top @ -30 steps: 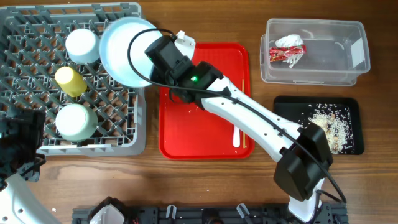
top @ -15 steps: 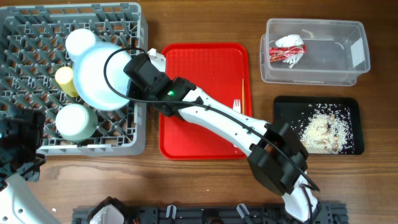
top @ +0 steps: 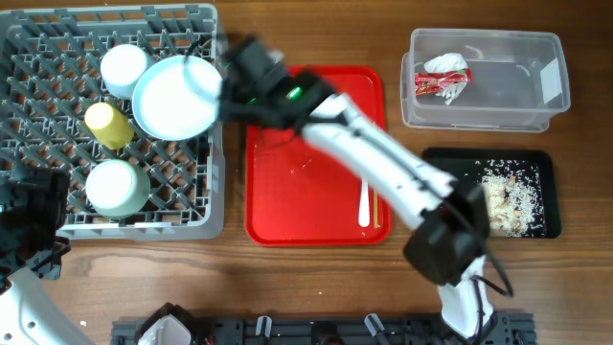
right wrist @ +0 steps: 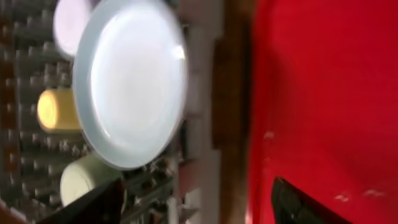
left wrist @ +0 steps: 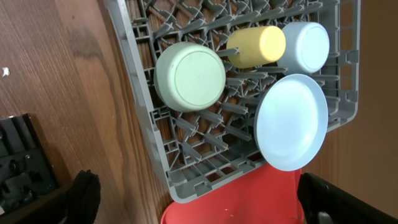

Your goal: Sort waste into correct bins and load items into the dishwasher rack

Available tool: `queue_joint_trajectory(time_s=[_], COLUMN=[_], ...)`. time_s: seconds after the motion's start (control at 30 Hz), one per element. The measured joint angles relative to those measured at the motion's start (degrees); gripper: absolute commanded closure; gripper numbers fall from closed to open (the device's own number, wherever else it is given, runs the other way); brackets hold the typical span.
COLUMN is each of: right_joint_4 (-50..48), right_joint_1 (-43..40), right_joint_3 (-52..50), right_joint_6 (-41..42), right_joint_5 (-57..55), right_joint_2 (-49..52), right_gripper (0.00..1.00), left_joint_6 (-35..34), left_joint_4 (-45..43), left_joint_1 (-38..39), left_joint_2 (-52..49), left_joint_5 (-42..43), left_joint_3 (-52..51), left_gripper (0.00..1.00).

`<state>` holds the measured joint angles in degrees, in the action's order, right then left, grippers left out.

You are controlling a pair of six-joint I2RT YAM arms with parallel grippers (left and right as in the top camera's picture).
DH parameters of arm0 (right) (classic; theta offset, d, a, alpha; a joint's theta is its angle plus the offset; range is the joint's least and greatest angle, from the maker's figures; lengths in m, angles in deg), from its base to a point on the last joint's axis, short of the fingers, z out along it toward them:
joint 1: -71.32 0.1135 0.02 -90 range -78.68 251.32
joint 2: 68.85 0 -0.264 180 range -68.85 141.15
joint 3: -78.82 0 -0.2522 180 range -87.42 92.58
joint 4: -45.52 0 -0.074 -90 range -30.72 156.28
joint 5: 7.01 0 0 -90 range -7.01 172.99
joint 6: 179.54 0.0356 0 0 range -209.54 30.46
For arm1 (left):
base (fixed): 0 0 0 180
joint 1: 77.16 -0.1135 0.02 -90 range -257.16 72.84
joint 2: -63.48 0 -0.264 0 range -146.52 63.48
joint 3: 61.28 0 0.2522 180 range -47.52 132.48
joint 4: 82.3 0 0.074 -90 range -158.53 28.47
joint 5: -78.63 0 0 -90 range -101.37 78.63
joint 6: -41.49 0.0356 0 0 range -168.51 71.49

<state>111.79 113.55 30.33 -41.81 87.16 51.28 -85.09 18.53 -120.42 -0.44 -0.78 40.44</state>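
The white plate (top: 175,96) leans in the grey dishwasher rack (top: 206,206) beside the light blue bowl (top: 125,69), yellow cup (top: 108,125) and pale green bowl (top: 115,187). My right gripper (top: 228,75) hovers blurred at the rack's right edge, open and empty; in its wrist view the plate (right wrist: 130,81) lies free ahead of the gripper (right wrist: 199,205). At the rack's near left corner my left gripper (top: 38,216) stands open, holding nothing (left wrist: 211,205). A white fork (top: 364,203) and chopsticks (top: 376,220) lie on the red tray (top: 306,201).
At the back right the clear tub (top: 522,105) holds the red-and-white wrapper (top: 442,75). In front of it, the black tray (top: 445,168) holds rice scraps (top: 508,196). My right arm stretches diagonally over the red tray.
My right gripper carried the plate left over the rack, opened and let it go. The plate now rests in the rack, and the gripper has drawn back to the right.
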Motion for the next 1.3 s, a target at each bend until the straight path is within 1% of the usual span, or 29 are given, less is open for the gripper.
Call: queue_joint_trajectory(time_s=[0.03, 0.13, 0.27, 0.47, 0.57, 0.7, 0.73, 0.77, 0.8, 0.83, 0.9, 0.97, 1.0, 1.03, 1.07, 1.1, 1.13, 1.17, 1.2, 1.27, 1.3], right_joint_4=[2.99, 8.26, 14.25, 24.50, 25.88, 25.90, 25.90, 25.90, 25.90, 25.90, 25.90, 25.90, 25.88, 25.99, 25.88, 25.99, 25.97, 25.94, 25.92, 25.90, 25.92], right_joint_1=[-3.56, -11.50, -24.11, -37.83, -41.31, -42.60, -42.66, -42.66, -42.66, -42.66, -42.66, -42.66, -42.66, -42.66, -42.66, -42.66, -42.66, -42.66, -42.66, -42.66, -42.66], right_joint_3=[1.22, 2.27, 2.95, 3.26, 3.26, 3.26, 3.26, 3.26, 3.26, 3.26, 3.26, 3.26, 3.26, 3.26, 3.26, 3.26, 3.26, 3.26, 3.26, 3.26, 3.26], right_joint_6=[-0.76, -1.62, -1.99, -2.01, -2.01, -2.01, -2.01, -2.01, -2.01, -2.01, -2.01, -2.01, -2.01, -2.01, -2.01, -2.01, -2.01, -2.01, -2.01, -2.01, -2.01], right_joint_5=[0.31, 1.75, 4.37, 4.81, 4.61, 3.06, 2.91, 2.84, 2.82, 2.82, 2.82, 2.80, 2.80, 2.67, 2.64, 2.62, 2.60, 2.49, 2.38, 2.23, 2.21], right_joint_2=[-1.60, -5.70, -11.98, -14.23, -14.25, -14.23, -14.23, -14.25, -14.25, -14.25, -14.23, -14.23, -14.25, -14.23, -14.25, -14.23, -14.25, -14.25, -14.25, -14.25, -14.25], right_gripper=[0.00, 0.00, 0.01, 0.00, 0.00, 0.00, 0.00, 0.00, 0.00, 0.00, 0.00, 0.00, 0.00, 0.00, 0.00, 0.00, 0.00, 0.00, 0.00, 0.00, 0.00], left_joint_6=[0.00, 0.00, 0.00, 0.00, -1.49, -3.45, -3.74, -4.09, -3.89, -2.60, 0.79, 3.06, 3.74, 4.15, 4.37, 4.68, 4.87, 5.29, 5.88, 6.71, 7.06], left_joint_4=[0.02, 0.02, 0.00, 0.00, -1.14, -1.31, -1.14, -0.31, -0.15, -0.70, -4.57, -11.52, -15.06, -15.52, -19.04, -19.65, -19.76, -19.56, -19.98, -20.79, -21.05], left_joint_1=[0.00, 0.00, 0.00, 0.00, 0.00, 0.00, 0.00, 0.00, 0.02, 0.20, 2.08, 7.34, 11.93, 13.07, 21.90, 27.87, 31.19, 37.46, 41.97, 48.76, 50.77], left_joint_2=[0.00, 0.00, 0.00, 0.00, 0.00, -0.02, -0.02, -0.02, 0.00, 0.00, -0.04, -0.24, -0.46, -0.61, -1.90, -3.76, -5.07, -8.92, -12.48, -20.28, -23.54], left_joint_5=[0.00, 0.00, 0.00, 0.00, 0.68, 2.19, 2.89, 5.46, 7.56, 11.87, 21.53, 29.97, 32.79, 33.31, 33.35, 31.54, 30.36, 26.16, 22.93, 15.56, 11.72], left_joint_3=[0.00, 0.00, 0.00, 0.00, 0.00, 0.00, 0.00, 0.00, 0.00, 0.00, 0.00, -0.02, 0.07, 0.07, 0.17, 0.70, 1.27, 3.23, 5.05, 7.93, 8.81], left_gripper=[0.00, 0.00, 0.00, 0.00, 0.00, 0.00, 0.07, 0.10, 0.08, 0.05, 0.02, 0.02, 0.02, 0.02, 0.01, 0.01, 0.02, 0.07, 0.11, 0.12, 0.11])
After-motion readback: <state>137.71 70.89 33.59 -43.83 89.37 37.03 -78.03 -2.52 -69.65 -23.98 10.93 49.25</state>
